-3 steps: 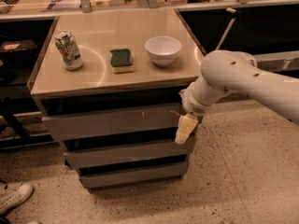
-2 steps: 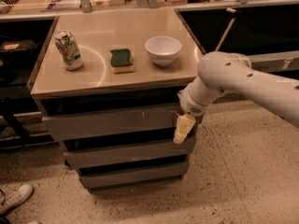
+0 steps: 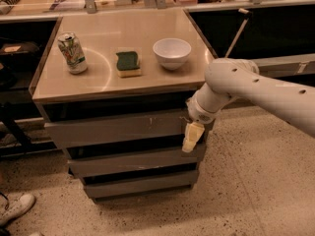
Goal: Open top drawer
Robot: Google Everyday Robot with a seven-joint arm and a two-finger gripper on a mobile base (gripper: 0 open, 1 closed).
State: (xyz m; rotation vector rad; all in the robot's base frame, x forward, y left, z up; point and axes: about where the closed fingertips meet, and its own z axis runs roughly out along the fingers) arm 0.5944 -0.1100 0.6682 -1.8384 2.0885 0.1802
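The top drawer (image 3: 118,128) is the tallest grey front of three, just under the countertop, with small white scuffs right of centre. It stands shut, flush with the two shorter drawers below. My gripper (image 3: 191,137) hangs at the drawer's right end, its cream fingers (image 3: 189,140) pointing down over the front's right edge and the gap beneath it. The white arm comes in from the right.
On the beige countertop (image 3: 98,80) stand a drink can (image 3: 72,52), a green-and-yellow sponge (image 3: 128,63) and a white bowl (image 3: 172,52). The middle drawer (image 3: 133,162) and bottom drawer (image 3: 138,185) sit below. A shoe (image 3: 15,210) lies on the speckled floor at lower left.
The arm and gripper have shifted slightly left and down along the drawer's right end. The drawer front looks about the same.
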